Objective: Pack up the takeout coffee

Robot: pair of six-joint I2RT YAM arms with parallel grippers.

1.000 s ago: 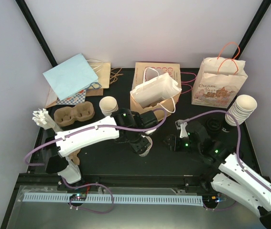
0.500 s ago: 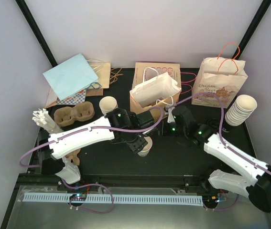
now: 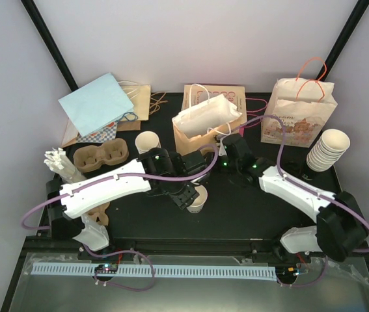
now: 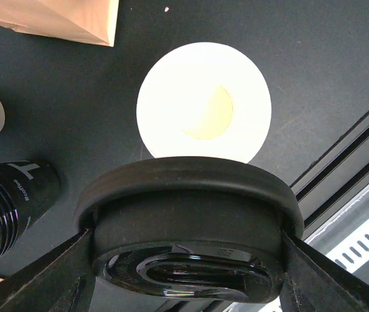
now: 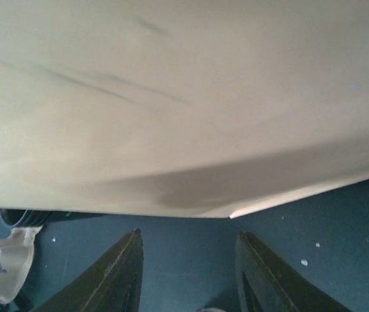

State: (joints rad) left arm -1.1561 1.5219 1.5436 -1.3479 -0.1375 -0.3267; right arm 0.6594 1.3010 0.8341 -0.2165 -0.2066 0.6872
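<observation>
The left gripper [image 4: 185,250] is clenched on the black lid [image 4: 191,195], one finger [image 4: 41,276] on each side of its rim. The cup [image 4: 204,104] stands upright and open on the dark table [image 4: 314,52], just past the lid in the wrist view; whether lid and cup touch I cannot tell. From above, the cup sits near the table's middle, on the near side of the pale bag [image 3: 204,120]. The right gripper [image 5: 189,260] hangs low beside that bag's wall, its jaws apart with nothing between them. A brown carrier [image 3: 99,156] lies well to the left, and a cup stack [image 3: 327,151] stands at the far right.
</observation>
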